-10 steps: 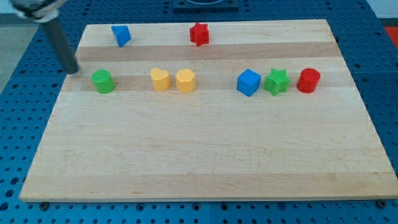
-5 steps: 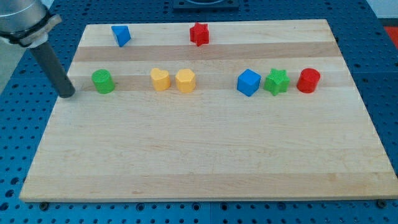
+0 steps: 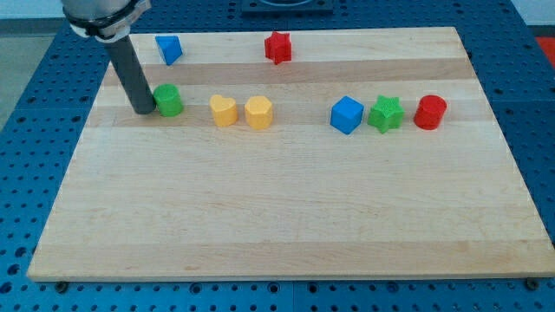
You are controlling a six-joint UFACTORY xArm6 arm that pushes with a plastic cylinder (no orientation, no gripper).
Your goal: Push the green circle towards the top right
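Trouble first: my tip (image 3: pixel 143 110) sits on the view's lower left side of the green circle (image 3: pixel 169 100), touching it or nearly so. A push from that side would, I judge, send the circle toward the view's upper right. A path straight to the right would lead into the yellow heart (image 3: pixel 224 111), which stands near the circle on its right, with a second yellow block (image 3: pixel 258 113) touching or almost touching the heart beyond it. A collision would scatter both. A glancing, off-centre contact could also let the round circle roll off my tip. To aim at the top right, I need to keep pressing from the circle's lower left.

Pose: my rod stands upright, its upper end appearing toward the view's top left of the circle, its lower end down on the wooden board (image 3: pixel 286 217). I have no jaws and grip nothing; I only push.

Elsewhere, a blue block (image 3: pixel 169 48) lies above the circle, a red star (image 3: pixel 277 47) to its upper right. Well apart on its right stand a blue cube (image 3: pixel 346 114), green star (image 3: pixel 386 113) and red cylinder (image 3: pixel 430 113).
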